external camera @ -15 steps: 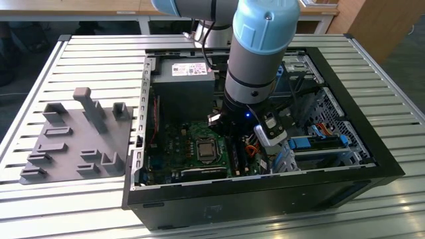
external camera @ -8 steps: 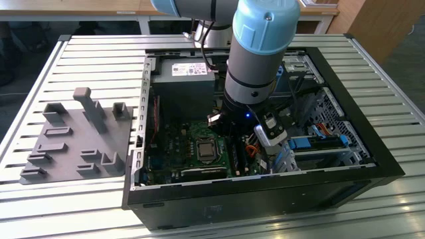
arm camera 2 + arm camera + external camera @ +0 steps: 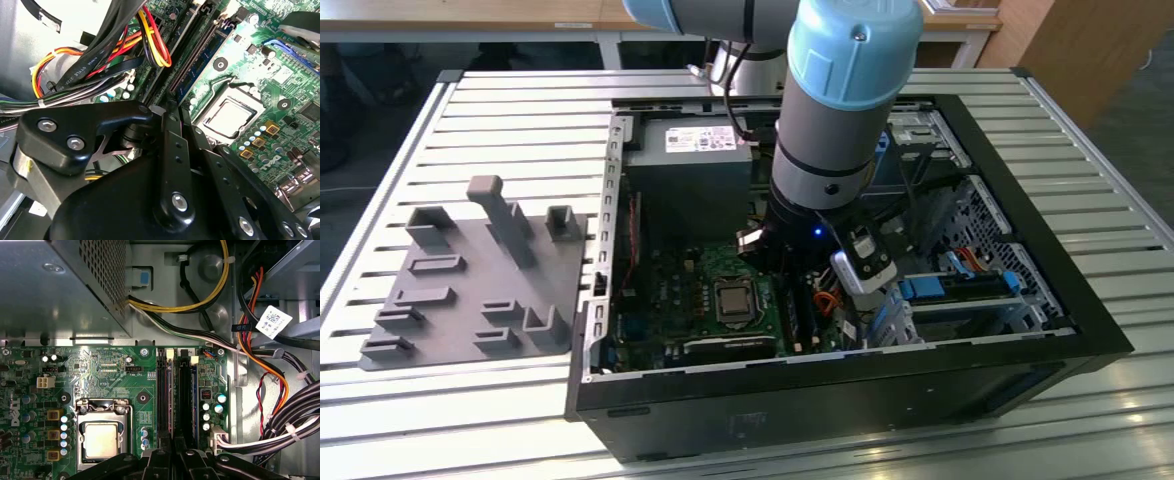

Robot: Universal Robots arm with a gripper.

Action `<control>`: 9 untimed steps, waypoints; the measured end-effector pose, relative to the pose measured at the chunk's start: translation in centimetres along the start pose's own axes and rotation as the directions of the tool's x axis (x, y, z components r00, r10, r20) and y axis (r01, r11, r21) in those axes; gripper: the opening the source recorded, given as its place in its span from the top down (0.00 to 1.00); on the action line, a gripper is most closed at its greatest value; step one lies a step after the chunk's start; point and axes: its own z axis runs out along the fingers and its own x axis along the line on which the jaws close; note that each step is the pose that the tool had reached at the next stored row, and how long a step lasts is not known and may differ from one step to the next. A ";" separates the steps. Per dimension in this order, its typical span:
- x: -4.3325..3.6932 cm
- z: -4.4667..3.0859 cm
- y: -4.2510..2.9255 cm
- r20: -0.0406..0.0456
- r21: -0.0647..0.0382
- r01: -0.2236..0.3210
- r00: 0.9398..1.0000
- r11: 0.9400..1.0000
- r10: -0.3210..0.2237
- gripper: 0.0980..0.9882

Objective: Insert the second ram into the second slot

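My gripper [image 3: 811,300] is down inside the open computer case [image 3: 1067,300], over the green motherboard [image 3: 100,370]. In both wrist views its black fingers stand pressed together, gripper [image 3: 176,107] [image 3: 173,442]. The second ram [image 3: 200,70] [image 3: 170,400] is a thin blue strip seen edge-on, just beyond the fingertips. It lies along the pair of long dark slots [image 3: 185,400] next to the processor socket [image 3: 102,437]. One slot [image 3: 192,60] beside it shows bare pins. Whether the ram is seated in a slot I cannot tell.
The grey power supply [image 3: 50,285] [image 3: 687,170] sits close beyond the slots. Cable bundles [image 3: 280,430] [image 3: 100,55] hang beside them. Blue drive brackets [image 3: 961,285] lie toward the exterior view's right. A grey fixture plate [image 3: 467,280] lies outside the case on the slatted table.
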 end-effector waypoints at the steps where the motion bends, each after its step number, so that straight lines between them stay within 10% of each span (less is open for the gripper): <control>1: 0.00 0.00 0.00 0.000 0.000 0.000 1.000 1.000 0.000 0.96; 9: 0.00 -0.32 0.02 0.000 0.014 0.000 1.000 1.000 0.000 0.96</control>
